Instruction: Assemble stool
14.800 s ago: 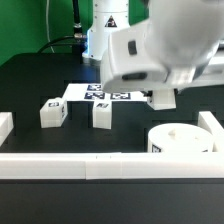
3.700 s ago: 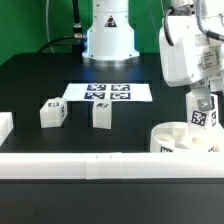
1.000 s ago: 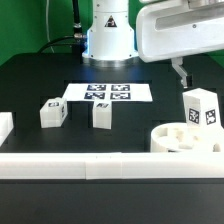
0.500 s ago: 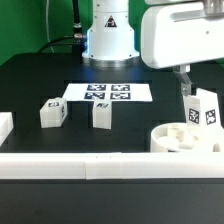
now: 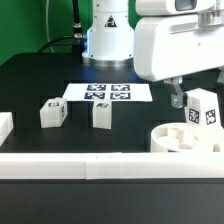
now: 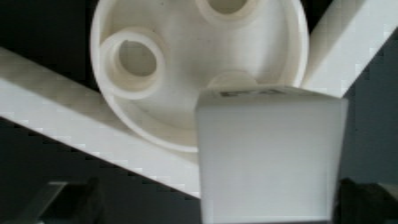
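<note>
The round white seat (image 5: 172, 143) lies at the exterior view's right, close to the front rail. In the wrist view the seat (image 6: 160, 60) shows two open sockets. One tagged white leg (image 5: 203, 110) stands upright on the seat's far right side. My gripper (image 6: 214, 208) straddles this leg (image 6: 267, 150) with a dark gap on one side, open and gripping nothing. One dark finger (image 5: 176, 95) hangs just left of the leg. Two loose legs (image 5: 52, 112) (image 5: 101, 114) stand on the black table at the left.
The marker board (image 5: 108, 93) lies in the middle at the back. A long white rail (image 5: 90, 165) runs along the front, with a short rail piece (image 5: 5, 126) at the left edge. The arm's base (image 5: 108, 35) stands at the back.
My hand has moved well toward the exterior view's right, so the finger now hangs beside the upright leg. The leg has been set upright on the seat; the seat has not moved.
</note>
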### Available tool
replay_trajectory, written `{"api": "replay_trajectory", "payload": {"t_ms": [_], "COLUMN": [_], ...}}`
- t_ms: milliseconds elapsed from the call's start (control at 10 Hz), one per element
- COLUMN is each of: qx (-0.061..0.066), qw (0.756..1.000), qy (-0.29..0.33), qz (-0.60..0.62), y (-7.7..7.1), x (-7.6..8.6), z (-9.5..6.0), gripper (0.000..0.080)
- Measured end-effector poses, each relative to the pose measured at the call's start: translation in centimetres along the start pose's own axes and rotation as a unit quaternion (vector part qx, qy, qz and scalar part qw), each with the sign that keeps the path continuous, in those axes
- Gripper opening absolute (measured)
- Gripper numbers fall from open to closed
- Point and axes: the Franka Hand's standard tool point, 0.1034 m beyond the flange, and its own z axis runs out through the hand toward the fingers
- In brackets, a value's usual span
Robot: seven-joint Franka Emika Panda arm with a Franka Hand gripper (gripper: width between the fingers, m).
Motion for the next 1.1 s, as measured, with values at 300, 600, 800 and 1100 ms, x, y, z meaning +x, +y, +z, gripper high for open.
{"api": "replay_trajectory", "payload": {"t_ms": [300,600,800,1100], "qx": [0.003,0.004,0.004,0.004], "qw": [1.0,1.0,0.998,0.987], "qy": [-0.003,-0.004,-0.004,-0.004], "qz": [0.008,0.028,0.06,0.159], "y": [-0.54,-0.7,-0.71,-0.75], "x": [-0.07,-0.05,-0.05,-0.07], "z": [0.5,0.59,0.6,0.62], "gripper": [0.0405,0.0337,0.0337,0.0337]}}
